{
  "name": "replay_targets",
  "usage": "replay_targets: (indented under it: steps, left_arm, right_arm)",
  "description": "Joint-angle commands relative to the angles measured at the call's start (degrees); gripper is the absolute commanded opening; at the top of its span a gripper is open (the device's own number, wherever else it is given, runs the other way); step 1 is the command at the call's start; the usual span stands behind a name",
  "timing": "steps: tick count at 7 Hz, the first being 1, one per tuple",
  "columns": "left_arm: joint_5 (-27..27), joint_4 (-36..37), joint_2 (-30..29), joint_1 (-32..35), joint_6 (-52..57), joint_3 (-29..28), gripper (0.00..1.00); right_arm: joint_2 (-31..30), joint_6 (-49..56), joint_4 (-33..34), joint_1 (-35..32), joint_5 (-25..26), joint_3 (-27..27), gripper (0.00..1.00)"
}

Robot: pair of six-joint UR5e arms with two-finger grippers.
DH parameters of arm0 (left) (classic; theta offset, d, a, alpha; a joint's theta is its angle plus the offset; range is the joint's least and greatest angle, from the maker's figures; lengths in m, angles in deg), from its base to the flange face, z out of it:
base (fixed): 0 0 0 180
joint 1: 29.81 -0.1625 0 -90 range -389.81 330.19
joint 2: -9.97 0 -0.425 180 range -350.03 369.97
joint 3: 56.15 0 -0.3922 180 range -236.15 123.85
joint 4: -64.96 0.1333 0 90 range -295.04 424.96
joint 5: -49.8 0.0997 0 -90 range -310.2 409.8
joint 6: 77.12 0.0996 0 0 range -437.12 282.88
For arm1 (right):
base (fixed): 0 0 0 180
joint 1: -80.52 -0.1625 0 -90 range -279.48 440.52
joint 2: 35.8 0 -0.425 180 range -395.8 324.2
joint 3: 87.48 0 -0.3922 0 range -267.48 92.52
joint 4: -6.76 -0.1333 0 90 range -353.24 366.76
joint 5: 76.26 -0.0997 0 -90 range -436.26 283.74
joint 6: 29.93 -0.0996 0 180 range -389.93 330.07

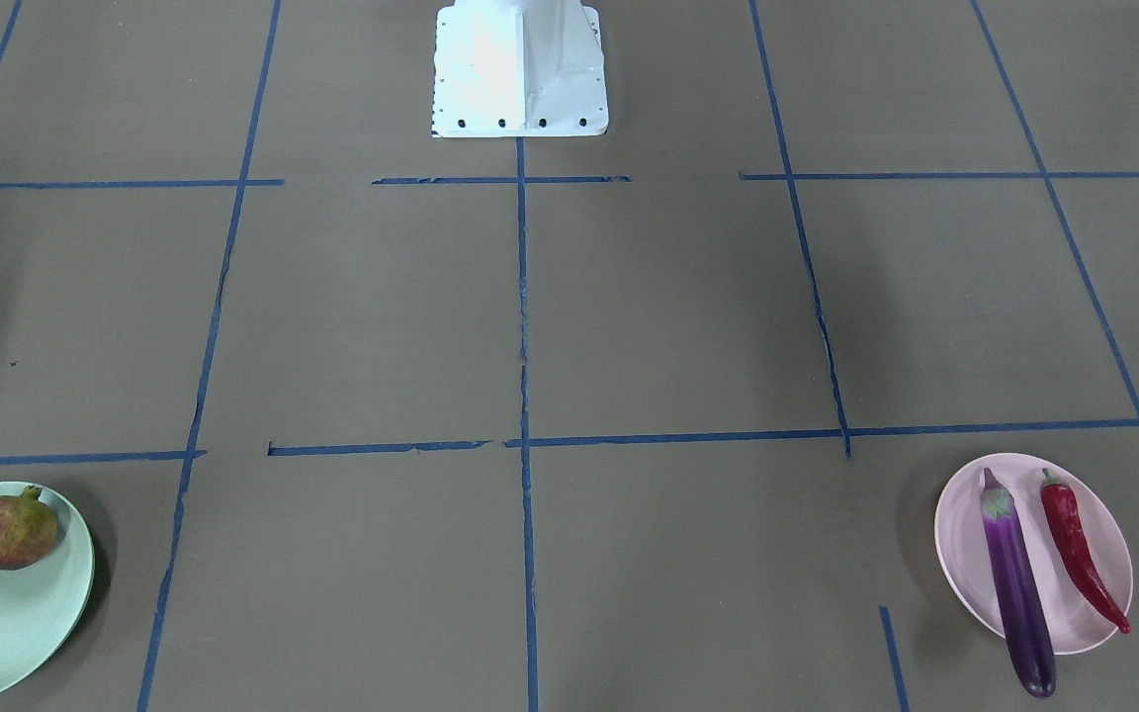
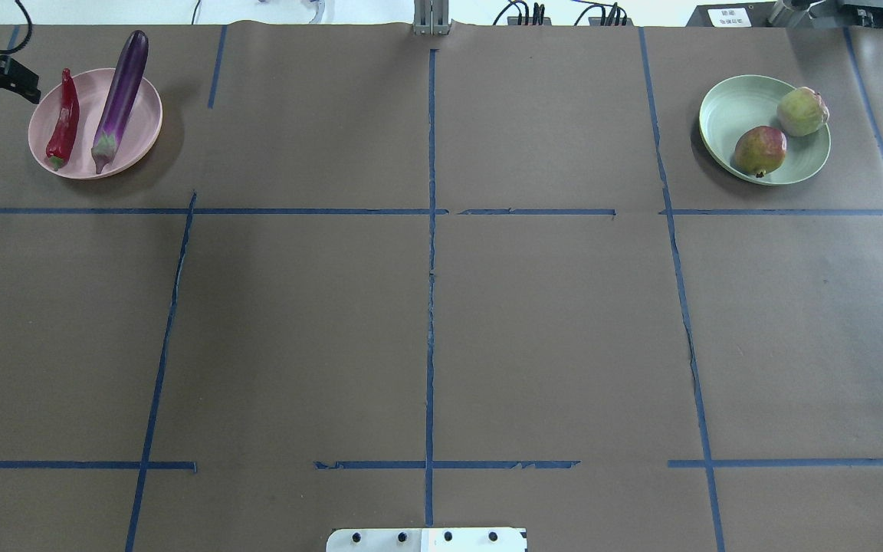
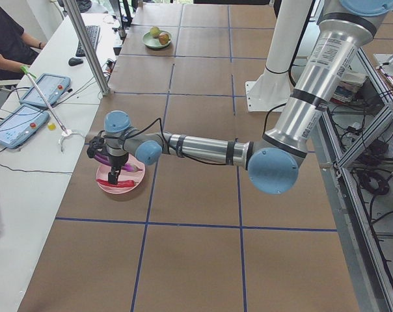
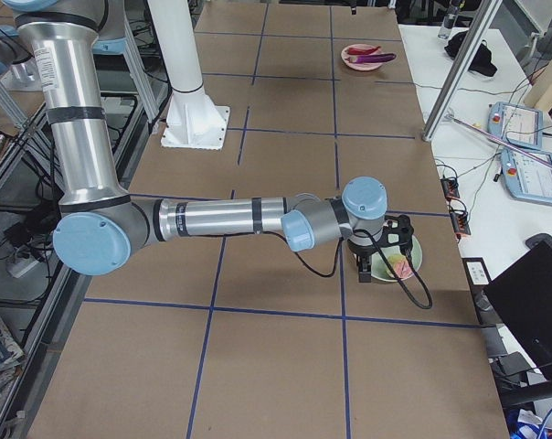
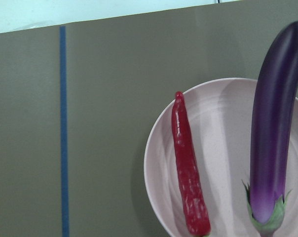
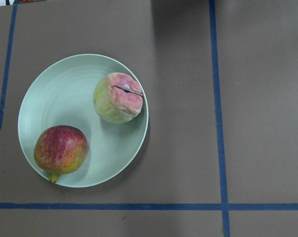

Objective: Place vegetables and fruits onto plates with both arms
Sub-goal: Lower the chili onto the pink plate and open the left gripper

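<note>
The purple eggplant point(image 1: 1014, 583) and the red chili pepper point(image 1: 1074, 549) lie side by side on the pink plate point(image 2: 142, 115); the eggplant's tip sticks out over the rim. The pomegranate point(image 6: 60, 149) and the pinkish-green peach sit on the mint green plate point(image 6: 55, 98). My left gripper point(image 3: 113, 174) hangs high beside the pink plate. My right gripper point(image 4: 366, 267) hangs high beside the green plate. Neither wrist view shows fingers, but both grippers are open. Nothing shows between the fingers.
The white robot base point(image 1: 520, 69) stands at the table's robot-side edge. Blue tape lines cross the brown table. An operators' desk with tablets point(image 3: 27, 104) and a metal pole point(image 3: 86, 45) border the plates' side.
</note>
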Motion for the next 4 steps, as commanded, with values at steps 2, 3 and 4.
replay_targets:
  steps: [2,3,4]
  left_arm:
    - [-5.0,24.11,6.27,6.72,21.14,15.39,1.0]
    - [-5.0,29.07,10.3,7.87,26.26,19.88,1.0]
    - [-4.92,29.12,14.08,7.88,26.92,20.88,1.0]
  right_arm:
    - [-2.91,16.66,12.28,-3.11,-0.4,-0.6,1.0]
    - [-2.82,21.86,21.66,-3.9,-0.14,-4.26,1.0]
    - [-3.43,22.18,29.76,-3.48,1.16,-10.91,1.0]
